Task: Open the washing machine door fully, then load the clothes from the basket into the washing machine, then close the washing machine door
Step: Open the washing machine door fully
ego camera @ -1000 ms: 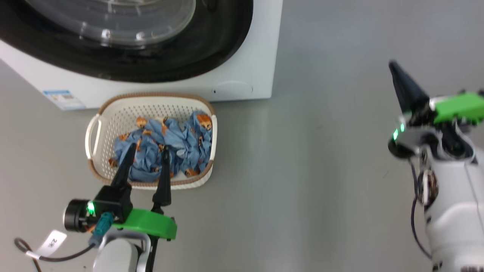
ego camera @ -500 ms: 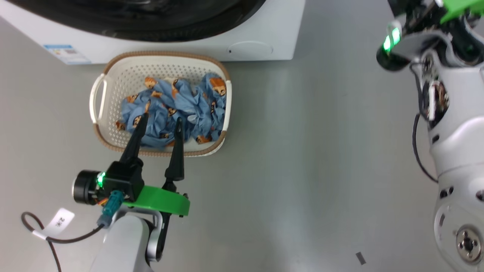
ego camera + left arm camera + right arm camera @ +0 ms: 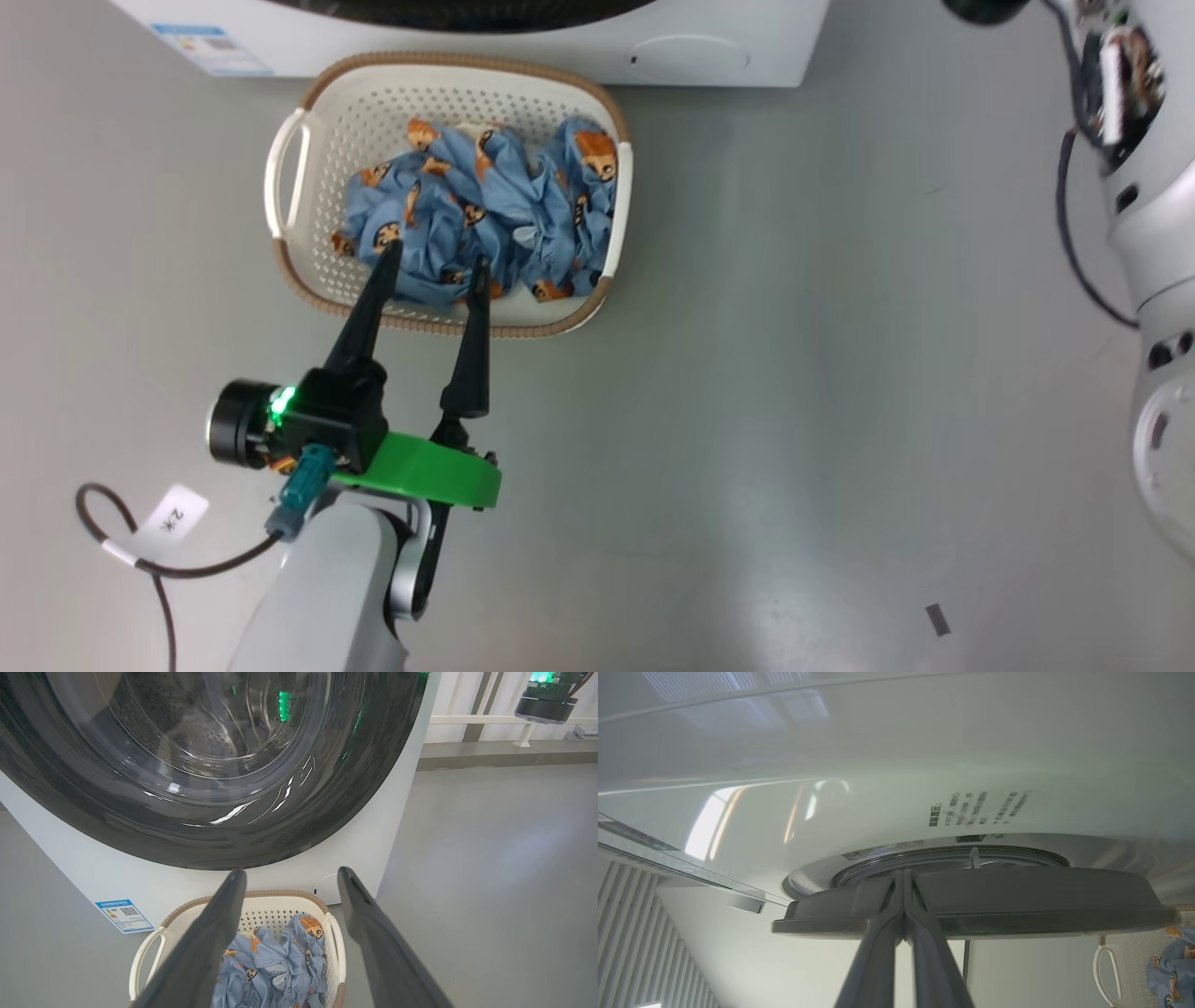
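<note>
Holds left hand (image 3: 437, 253) spread wide, tips over the clothes (image 3: 485, 215) in the basket (image 3: 439, 323); points right hand (image 3: 903, 873), pinched shut, at the washing machine door (image 3: 1017, 896)'s edge.

The clothes (image 3: 485, 219) lie in the basket (image 3: 355, 121), which sits on the floor (image 3: 794, 373) just before the washing machine (image 3: 523, 54).

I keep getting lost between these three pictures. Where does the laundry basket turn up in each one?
Head view: the basket sits top centre-left, just before the washing machine.
Left wrist view: the basket lies at bottom centre, between the fingers of the left gripper.
Right wrist view: the basket peeks in at the lower right corner.
Shared landmark: the clothes, blue fabric inside it in all three.
</note>
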